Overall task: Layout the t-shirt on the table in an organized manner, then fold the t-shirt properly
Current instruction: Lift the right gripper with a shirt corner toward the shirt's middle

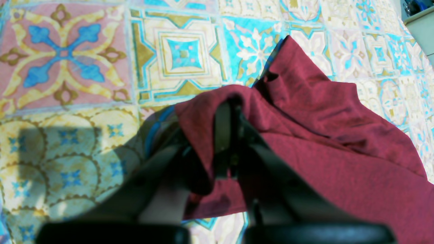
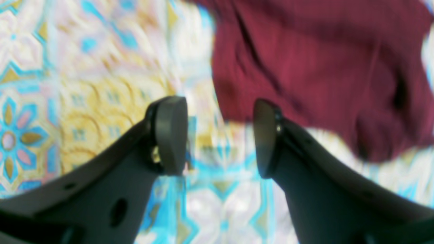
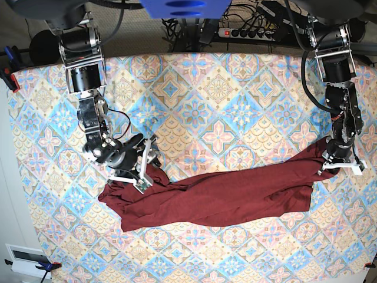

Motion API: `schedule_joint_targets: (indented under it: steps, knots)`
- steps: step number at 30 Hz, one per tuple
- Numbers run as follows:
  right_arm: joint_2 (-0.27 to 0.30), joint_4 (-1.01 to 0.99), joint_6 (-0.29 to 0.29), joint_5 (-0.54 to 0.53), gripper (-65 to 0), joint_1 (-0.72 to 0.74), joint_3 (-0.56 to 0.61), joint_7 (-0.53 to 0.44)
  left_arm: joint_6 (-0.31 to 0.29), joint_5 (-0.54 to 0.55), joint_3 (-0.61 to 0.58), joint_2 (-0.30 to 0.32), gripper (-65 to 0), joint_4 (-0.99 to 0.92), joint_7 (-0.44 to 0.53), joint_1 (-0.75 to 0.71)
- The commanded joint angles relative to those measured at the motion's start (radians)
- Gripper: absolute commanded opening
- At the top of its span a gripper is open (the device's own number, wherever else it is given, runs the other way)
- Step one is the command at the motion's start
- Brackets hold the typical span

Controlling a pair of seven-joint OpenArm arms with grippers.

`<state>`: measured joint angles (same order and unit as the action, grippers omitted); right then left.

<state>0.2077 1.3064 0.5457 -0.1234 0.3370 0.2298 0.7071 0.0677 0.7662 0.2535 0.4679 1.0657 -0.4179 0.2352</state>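
Note:
The dark maroon t-shirt (image 3: pixel 218 197) lies stretched in a crumpled band across the front half of the patterned table (image 3: pixel 218 100). My left gripper (image 3: pixel 339 167) is at the shirt's right end. In the left wrist view the gripper (image 1: pixel 227 135) is shut on a fold of the t-shirt (image 1: pixel 339 142), lifted slightly off the cloth. My right gripper (image 3: pixel 141 171) is over the shirt's left end. In the blurred right wrist view the gripper (image 2: pixel 218 139) is open and empty, with the t-shirt (image 2: pixel 322 67) just beyond its fingertips.
A power strip (image 3: pixel 247 32) and cables lie behind the table's far edge. A clamp (image 3: pixel 9 76) grips the left edge. A white device (image 3: pixel 26 256) sits off the front left corner. A pale object (image 1: pixel 420 27) lies beyond the table edge.

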Motion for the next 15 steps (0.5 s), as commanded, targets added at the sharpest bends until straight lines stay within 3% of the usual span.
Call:
schedule_joint_targets:
  steps: [1,6,11,15]
  knots:
    - [0.009,-0.008,-0.003,0.031,-35.4,0.018,0.004,-0.017,-0.007,0.002,0.004,0.021,-64.8,0.017,0.021,0.020]
    - [0.008,-0.090,-0.003,0.123,-35.4,0.021,0.030,-0.074,-0.007,0.002,0.004,0.021,-64.8,0.017,0.021,0.020]
    - [-0.049,-0.167,-0.003,0.132,-35.4,0.053,0.035,-0.103,-0.007,0.002,0.004,0.021,-64.8,0.017,0.021,0.020]
    - [-0.054,-0.213,-0.003,0.143,-35.4,0.095,0.035,-0.125,-0.007,0.002,0.004,0.021,-64.8,0.017,0.021,0.020]
